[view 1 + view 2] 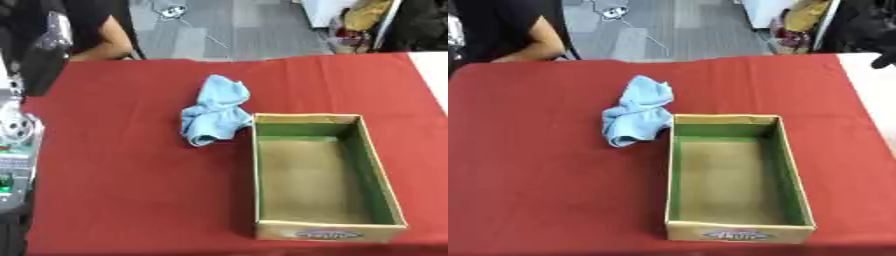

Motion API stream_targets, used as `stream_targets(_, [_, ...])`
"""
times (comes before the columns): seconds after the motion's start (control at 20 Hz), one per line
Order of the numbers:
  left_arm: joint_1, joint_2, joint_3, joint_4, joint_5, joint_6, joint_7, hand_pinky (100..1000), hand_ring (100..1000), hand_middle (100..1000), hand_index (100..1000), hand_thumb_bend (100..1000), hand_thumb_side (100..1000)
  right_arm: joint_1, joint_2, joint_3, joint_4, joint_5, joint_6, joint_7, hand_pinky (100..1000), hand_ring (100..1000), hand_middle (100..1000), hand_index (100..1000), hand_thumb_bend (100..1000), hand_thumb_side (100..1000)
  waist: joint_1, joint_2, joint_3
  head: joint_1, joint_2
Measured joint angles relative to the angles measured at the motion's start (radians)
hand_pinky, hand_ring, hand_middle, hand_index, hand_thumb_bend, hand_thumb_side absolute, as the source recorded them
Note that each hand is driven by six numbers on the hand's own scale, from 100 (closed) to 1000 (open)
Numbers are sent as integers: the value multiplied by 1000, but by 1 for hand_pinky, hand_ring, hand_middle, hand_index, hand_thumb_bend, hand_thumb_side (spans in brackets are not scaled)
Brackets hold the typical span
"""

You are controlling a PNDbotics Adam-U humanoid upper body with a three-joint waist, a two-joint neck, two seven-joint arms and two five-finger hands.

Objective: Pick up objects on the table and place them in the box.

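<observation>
An open cardboard box (319, 172), its front label (329, 234) unreadable, sits beside a crumpled blue cloth (214, 111) on a red tablecloth (122, 170); the left hand shows at the left edge.

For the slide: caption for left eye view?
Crumpled light-blue cloth lies beside the empty cardboard box on a red tablecloth.
</observation>
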Motion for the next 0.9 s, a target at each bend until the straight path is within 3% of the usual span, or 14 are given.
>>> stream_targets(0.9, [0,0,0,0,0,0,0,582,691,838,867,245,735,0,0,0,0,0,0,0,607,781,804,983,100,747,0,0,0,0,0])
